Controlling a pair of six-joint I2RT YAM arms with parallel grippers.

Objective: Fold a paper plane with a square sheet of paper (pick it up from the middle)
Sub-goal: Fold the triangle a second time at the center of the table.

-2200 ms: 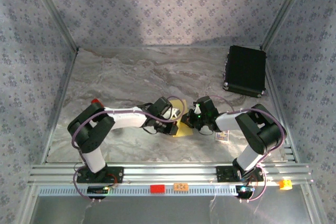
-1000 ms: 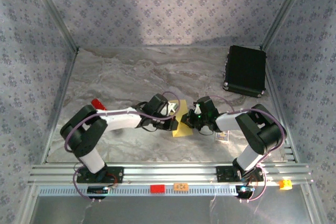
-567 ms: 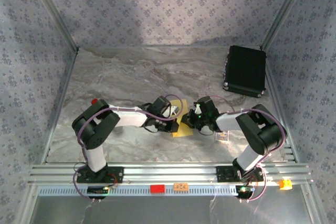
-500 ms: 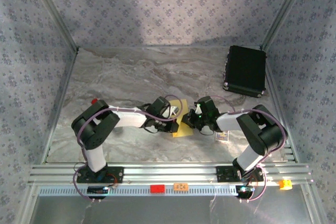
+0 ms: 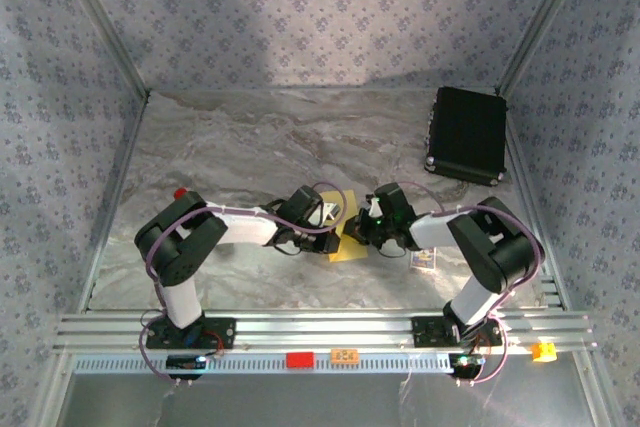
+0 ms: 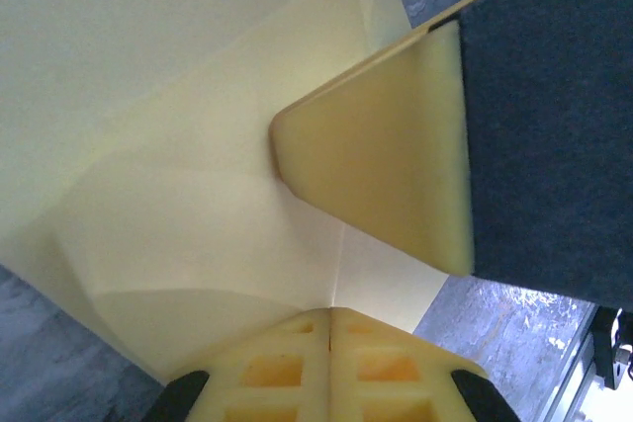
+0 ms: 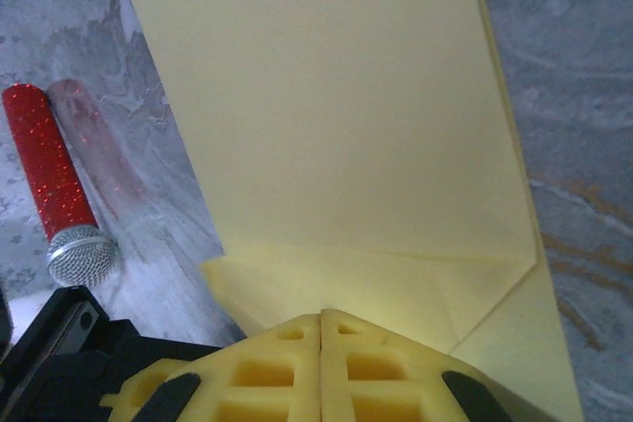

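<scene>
Left hand [image 5: 328, 235]: jaws fully closed, tips set on the left edge of the square sheet of paper [image 5: 346, 249], which lies part-folded on the table [image 5: 250, 147] between the two arms; right hand [image 5: 366, 233] likewise closed on the opposite edge, and whether either nips a ply cannot be told. Change noted: the left elbow, swung wide a second ago, is back in and the hand has hardly moved on the sheet, which reads as a crease being pressed, plane not yet formed. Outlying, unmoved: red-handled tool [image 5: 181, 192] at left, small printed card [image 5: 424, 260] beside the right arm, black case [image 5: 467, 134] far right.
</scene>
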